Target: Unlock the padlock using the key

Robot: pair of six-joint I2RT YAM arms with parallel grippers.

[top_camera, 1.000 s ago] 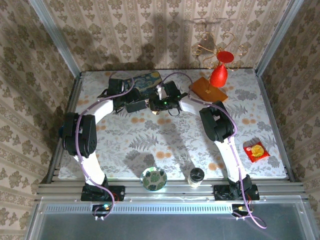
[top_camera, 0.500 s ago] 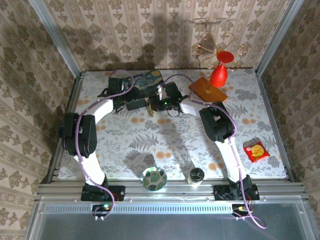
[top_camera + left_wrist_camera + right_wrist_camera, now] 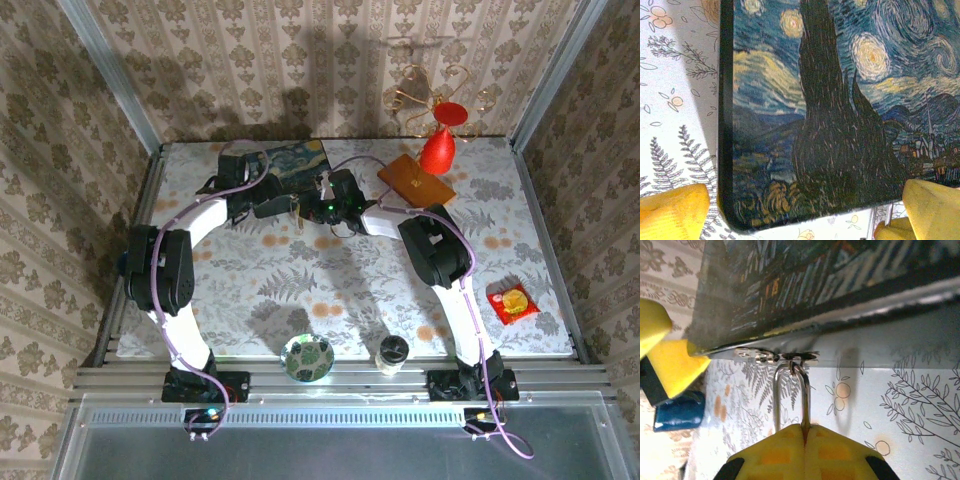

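Padlock — gripped by right tool, left tool spread

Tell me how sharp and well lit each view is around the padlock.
Right wrist: the shackle is fairly sharp, the painted box above it is blurred and shades a band of tablecloth. Left wrist: the box's painting is crisp, with shadow on the cloth beside its edge. Top external: evenly lit, but the shackle is too small to make out.
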